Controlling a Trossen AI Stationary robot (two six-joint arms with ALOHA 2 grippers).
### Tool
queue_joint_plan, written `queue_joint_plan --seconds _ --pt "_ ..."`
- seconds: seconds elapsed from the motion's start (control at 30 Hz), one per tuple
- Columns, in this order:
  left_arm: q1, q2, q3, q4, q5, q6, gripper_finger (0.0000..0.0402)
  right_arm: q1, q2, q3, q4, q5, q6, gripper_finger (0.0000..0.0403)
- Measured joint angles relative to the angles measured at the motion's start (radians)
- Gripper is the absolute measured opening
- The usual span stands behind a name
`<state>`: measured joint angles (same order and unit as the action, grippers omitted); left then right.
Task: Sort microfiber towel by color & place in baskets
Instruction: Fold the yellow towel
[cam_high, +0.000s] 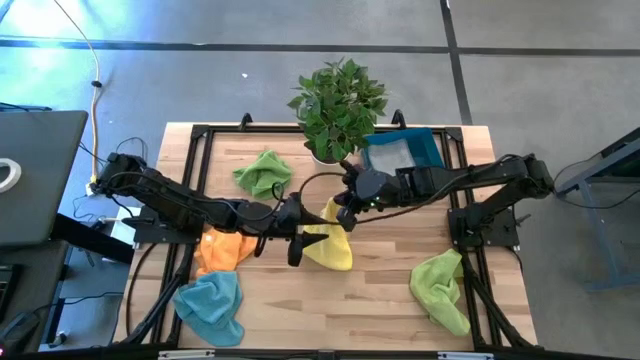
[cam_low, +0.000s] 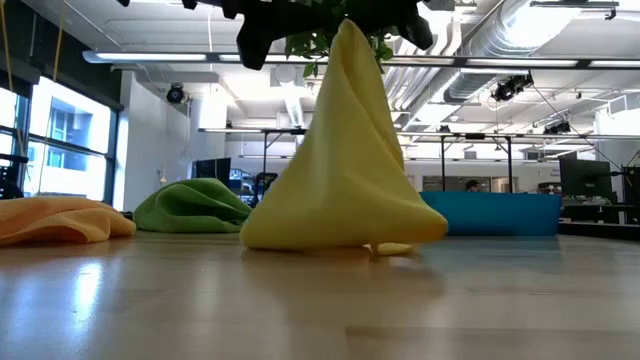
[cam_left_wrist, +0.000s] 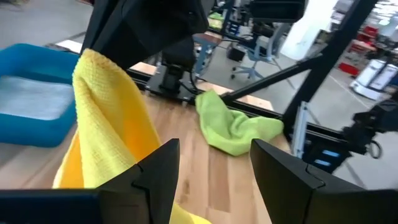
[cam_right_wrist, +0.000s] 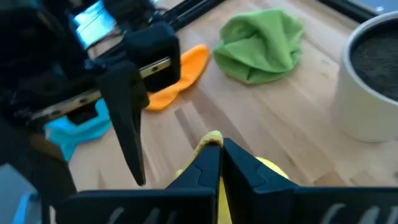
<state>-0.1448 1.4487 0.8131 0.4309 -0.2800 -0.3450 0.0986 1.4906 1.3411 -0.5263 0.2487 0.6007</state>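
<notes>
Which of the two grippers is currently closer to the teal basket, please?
Right. The right gripper, pinching the yellow towel, sits just beside the basket; the left gripper hangs open only slightly farther off.

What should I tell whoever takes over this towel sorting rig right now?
Right gripper: shut on the yellow towel, lifting it into a peak at table centre.
Left gripper: open, beside that towel, holding nothing.
Blue basket: far right corner, a pale cloth inside.
Still loose on the table: orange towel, blue towel, green towel near the plant, green towel at the right front.
Left: nearly all the sorting.
</notes>
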Motion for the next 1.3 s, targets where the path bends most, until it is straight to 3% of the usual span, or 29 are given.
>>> queue_joint_plan --seconds 0.27,0.43,0.6,1.0,1.3 --pt "0.004 0.011 0.0 0.001 -0.082 0.061 0.0188 0.001 0.0 0.0 0.051 0.037 0.029 0.0" --pt "0.023 0.04 0.0 0.001 -0.082 0.06 0.0188 0.002 0.0 0.0 0.095 0.037 0.023 0.0" --pt "0.026 0.047 0.0 0.003 -0.163 0.053 0.0188 0.006 0.0 0.0 0.094 0.038 0.003 0.0" --pt "-0.002 0.042 0.0 0.098 -0.169 0.214 0.0188 0.008 0.0 0.0 0.054 0.037 -0.014 0.0" --pt "0.027 0.042 0.0 0.098 -0.203 0.226 0.0188 0.008 0.0 0.0 0.054 0.037 -0.057 0.0"
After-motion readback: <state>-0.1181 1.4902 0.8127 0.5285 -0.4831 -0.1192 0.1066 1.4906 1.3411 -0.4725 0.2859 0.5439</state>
